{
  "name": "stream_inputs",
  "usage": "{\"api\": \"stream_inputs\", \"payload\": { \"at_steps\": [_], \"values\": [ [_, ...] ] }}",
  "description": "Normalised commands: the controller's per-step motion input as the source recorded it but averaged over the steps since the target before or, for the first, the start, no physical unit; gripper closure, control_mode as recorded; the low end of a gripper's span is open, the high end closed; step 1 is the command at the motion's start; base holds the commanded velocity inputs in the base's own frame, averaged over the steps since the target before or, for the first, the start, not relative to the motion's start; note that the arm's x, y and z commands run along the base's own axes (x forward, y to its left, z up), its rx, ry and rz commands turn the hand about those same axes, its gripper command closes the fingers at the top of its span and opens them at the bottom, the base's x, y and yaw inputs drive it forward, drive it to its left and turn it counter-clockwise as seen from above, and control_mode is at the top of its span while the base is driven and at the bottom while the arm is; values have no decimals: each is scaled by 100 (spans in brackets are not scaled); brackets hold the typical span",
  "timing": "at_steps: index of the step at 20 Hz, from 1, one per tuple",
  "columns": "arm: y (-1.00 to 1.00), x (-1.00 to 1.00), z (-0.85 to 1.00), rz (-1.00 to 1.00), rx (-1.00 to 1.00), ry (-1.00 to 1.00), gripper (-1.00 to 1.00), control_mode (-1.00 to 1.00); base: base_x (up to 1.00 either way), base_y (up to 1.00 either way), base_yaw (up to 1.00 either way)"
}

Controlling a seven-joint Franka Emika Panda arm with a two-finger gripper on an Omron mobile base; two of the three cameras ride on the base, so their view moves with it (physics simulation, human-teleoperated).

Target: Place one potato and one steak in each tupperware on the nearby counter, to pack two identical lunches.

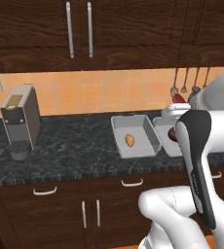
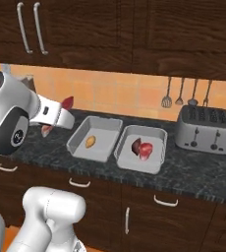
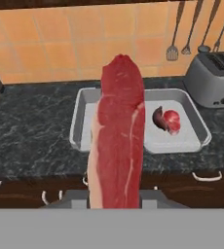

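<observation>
My gripper [image 2: 63, 117] is shut on a long red steak [image 3: 118, 136], held in the air above the counter [image 2: 193, 172], in line with the left tub and nearer to me. The steak stands up the middle of the hand view and covers the fingertips. The left tupperware [image 2: 102, 129] holds one orange potato [image 2: 90, 141]. The right tupperware [image 2: 154, 135] holds a red steak [image 2: 146, 149] with a darker rounded piece [image 2: 136, 145] touching it, and I cannot tell what that piece is. In the left base view my arm hides most of the right tub [image 1: 161, 127].
A silver toaster [image 2: 204, 129] stands right of the tubs. Utensils [image 2: 179, 96] hang on the tiled wall. A grey coffee machine [image 1: 20, 121] stands at the counter's far left. Dark upper cabinets [image 1: 80, 29] hang overhead, with drawers [image 2: 159, 202] below.
</observation>
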Motion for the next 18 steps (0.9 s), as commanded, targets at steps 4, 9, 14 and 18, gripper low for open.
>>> {"api": "stream_inputs", "payload": {
  "at_steps": [4, 9, 14, 18],
  "values": [
    [0, 0, 0, 0, 0, 0, 100, 100, 53, 13, 2],
    [0, 0, 0, 0, 0, 0, 100, 100, 69, 14, 2],
    [2, 70, -99, 1, 0, 12, 100, -100, 0, 0, 0],
    [0, 98, -100, 1, 0, 21, 100, -100, 0, 0, 0]
  ]
}}
